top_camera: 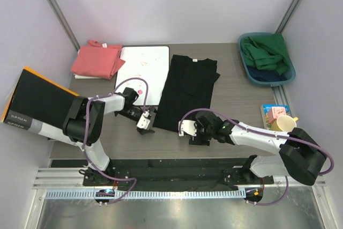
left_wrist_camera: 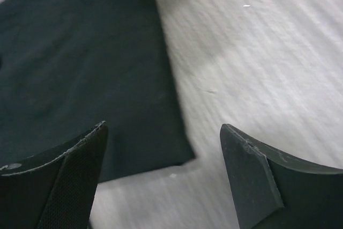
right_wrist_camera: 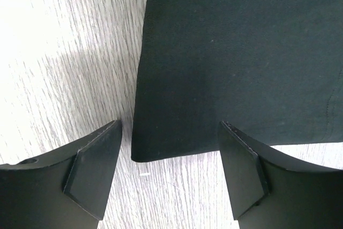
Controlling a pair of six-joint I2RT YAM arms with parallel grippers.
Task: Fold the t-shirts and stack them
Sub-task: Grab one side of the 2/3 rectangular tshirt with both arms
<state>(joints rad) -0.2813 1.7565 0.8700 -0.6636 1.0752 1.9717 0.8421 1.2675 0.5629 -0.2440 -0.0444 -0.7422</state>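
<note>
Black t-shirt [top_camera: 187, 92]: lies spread flat in the middle of the desk [top_camera: 236, 95], collar toward the top of the overhead frame, hem toward the bottom.
Salmon-pink t-shirt [top_camera: 98, 60]: folded in the upper left of the overhead frame, lying partly on the left edge of the white board [top_camera: 147, 63], well apart from the black one.
Left claw [left_wrist_camera: 163, 181]: spread wide, pinching nothing. It hangs low at the lower left corner of the black t-shirt. In its wrist view that hem corner reaches in between the two fingers, with bare desk to the right of it.
Right claw [right_wrist_camera: 169, 170]: spread wide as well, nothing gripped. It sits at the bottom hem of the black t-shirt. Its wrist view shows a hem corner lying between the fingers, cloth filling the upper right and desk the left. I cannot tell whether the fingers touch the cloth.
White board: flat on the desk, just left of the black t-shirt.
Black box [top_camera: 40, 100]: orange-edged, at the far left of the overhead frame.
Blue basket [top_camera: 265, 83]: upper right corner of the desk, holding green cloth [top_camera: 268, 52].
Cup [top_camera: 285, 124]: at the right edge, below the basket.
</note>
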